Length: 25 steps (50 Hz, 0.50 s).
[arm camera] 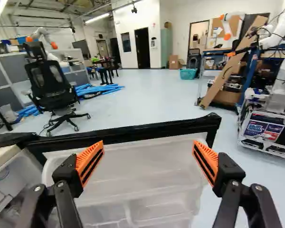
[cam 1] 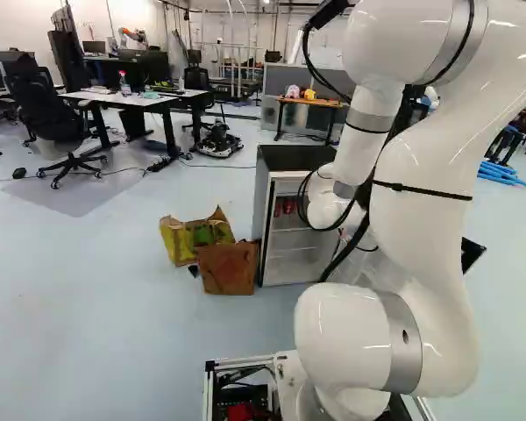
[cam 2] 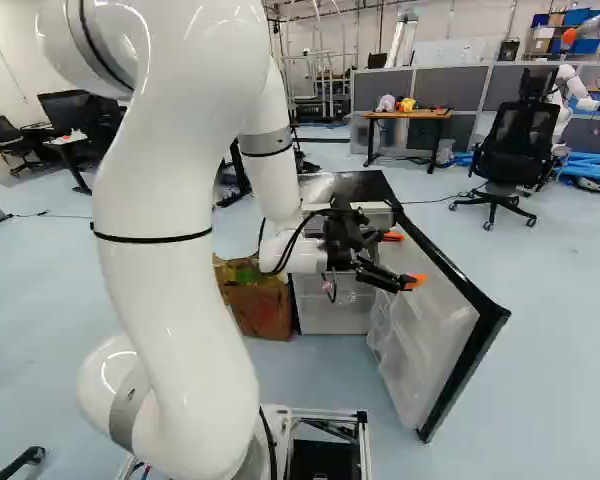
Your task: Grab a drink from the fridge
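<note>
- Right base view: fridge (cam 2: pixel 335 312) stands ahead of the base, door (cam 2: pixel 428 325) swung wide. Opening is exposed, so the next job is probably the pick itself.
- Clear racks (arm camera: pixel 147 183) on the door's inner face. Look like thin plastic; would likely flex or rattle if bumped. Keep off them when turning in.
- Gripper (arm camera: pixel 148 145) at the door's inner side, aimed over the racks, not at the shelves. Fingers spread wide, orange pads (arm camera: pixel 90 162) well apart, nothing held between.
- Red drinks (cam 1: pixel 288 205), apparently cans, upright on an upper shelf inside the fridge (left base view). Too small to be certain of type.
- Handling, my estimate: fairly weighty if full; firm under light pressure, but thin walls could dent. Chilled skin may be damp, hence slippery.
- Hold: one drink, pads on opposite sides of the body at mid-height, squeeze modest, kept upright. Neighbour sits close; a finger may knock it on entry. Lift slightly, then draw straight out.
</note>
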{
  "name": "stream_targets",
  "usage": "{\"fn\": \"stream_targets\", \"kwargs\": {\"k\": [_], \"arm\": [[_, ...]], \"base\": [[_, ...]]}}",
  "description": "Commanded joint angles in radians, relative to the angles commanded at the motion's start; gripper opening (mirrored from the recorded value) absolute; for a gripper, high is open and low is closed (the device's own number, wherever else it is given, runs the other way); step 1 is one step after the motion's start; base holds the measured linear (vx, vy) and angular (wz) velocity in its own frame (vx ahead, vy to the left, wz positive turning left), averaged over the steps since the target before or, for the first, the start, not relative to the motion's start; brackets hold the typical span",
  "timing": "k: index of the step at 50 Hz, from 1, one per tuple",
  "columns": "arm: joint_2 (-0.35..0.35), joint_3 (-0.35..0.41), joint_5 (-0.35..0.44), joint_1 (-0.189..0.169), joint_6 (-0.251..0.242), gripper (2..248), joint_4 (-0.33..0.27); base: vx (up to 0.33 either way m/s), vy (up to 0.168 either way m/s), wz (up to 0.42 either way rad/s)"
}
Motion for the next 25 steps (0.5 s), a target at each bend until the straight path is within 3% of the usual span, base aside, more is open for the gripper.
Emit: {"fn": "stream_targets", "kwargs": {"k": [25], "arm": [[0.079,0.109,0.0,-0.031,0.0,247,-0.263]], "base": [[0.0,0.0,0.0]]}}
